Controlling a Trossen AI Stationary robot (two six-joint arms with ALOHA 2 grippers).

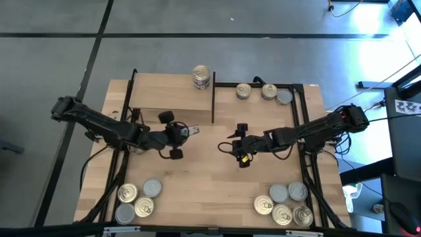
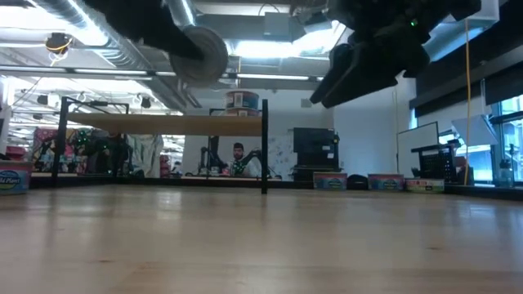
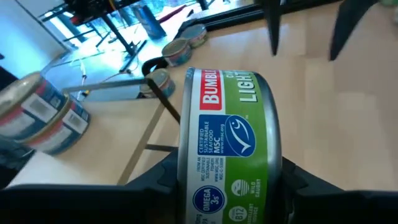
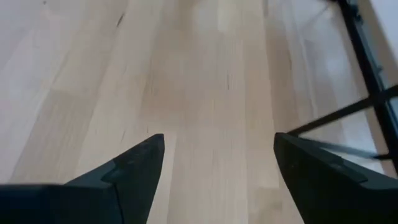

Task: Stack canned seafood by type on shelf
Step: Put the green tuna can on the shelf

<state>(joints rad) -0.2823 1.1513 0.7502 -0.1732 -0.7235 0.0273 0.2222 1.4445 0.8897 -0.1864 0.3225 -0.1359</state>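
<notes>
Tins: one short stack [image 1: 202,76] on the shelf [image 1: 171,99] at its far edge, three loose [image 1: 265,92] by the table's far right edge, four [image 1: 136,199] at the near-left corner, five [image 1: 285,204] near-right, so most are left to place. Left hand [image 1: 186,132] mid-table, clamped on a green-label tin [image 3: 227,149], near the shelf. Right hand [image 1: 241,144] mid-table, fingers apart, empty, over bare wood

Green-labelled tin [image 3: 227,149] clamped sideways; stacked tins [image 1: 201,76] on shelf [image 1: 171,99].
</notes>
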